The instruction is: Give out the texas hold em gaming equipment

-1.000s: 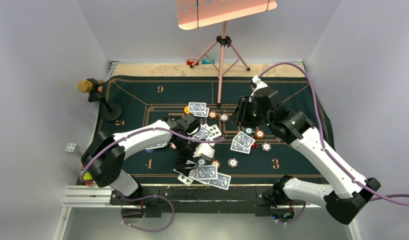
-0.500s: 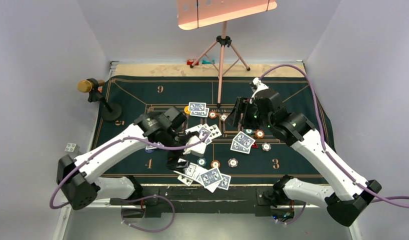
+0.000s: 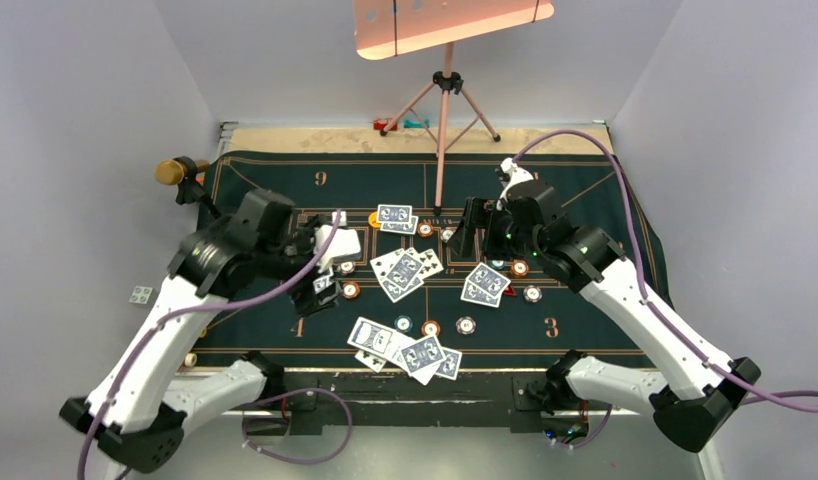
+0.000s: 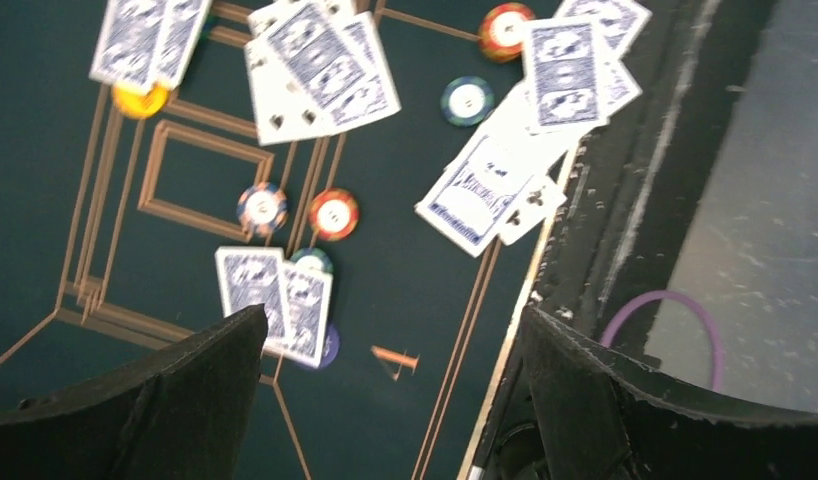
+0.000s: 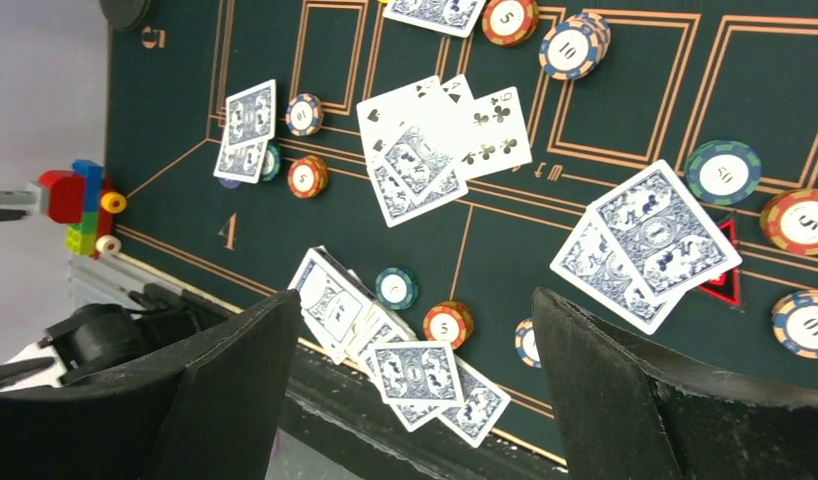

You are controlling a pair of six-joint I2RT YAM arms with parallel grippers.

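Note:
Blue-backed playing cards lie in groups on the green felt: a centre cluster [image 3: 405, 268], a far pair [image 3: 395, 215], a right pair [image 3: 485, 283] and a spread pile [image 3: 405, 350] at the near edge. Chips [image 3: 431, 327] are scattered among them. My left gripper [image 3: 325, 265] hangs open and empty above the mat's left side; its view shows a card pair [image 4: 275, 300] lying on a blue disc [image 4: 328, 347], and a yellow disc [image 4: 140, 98]. My right gripper [image 5: 415, 310] is open and empty, high above the mat, right of the centre cluster. A red triangular marker [image 5: 725, 280] peeks from under the right pair.
A tripod [image 3: 445, 130] stands at the mat's far middle. A gold-headed stand [image 3: 195, 190] sits at the far left corner. Coloured toy bricks [image 5: 80, 205] and a small white block [image 3: 142, 295] lie off the mat's left edge. A black rail [image 3: 405, 385] borders the near edge.
My left arm has swung back to the left and risen away from the centre cards. The right gripper's jaws have opened wide, and it has shifted slightly left.

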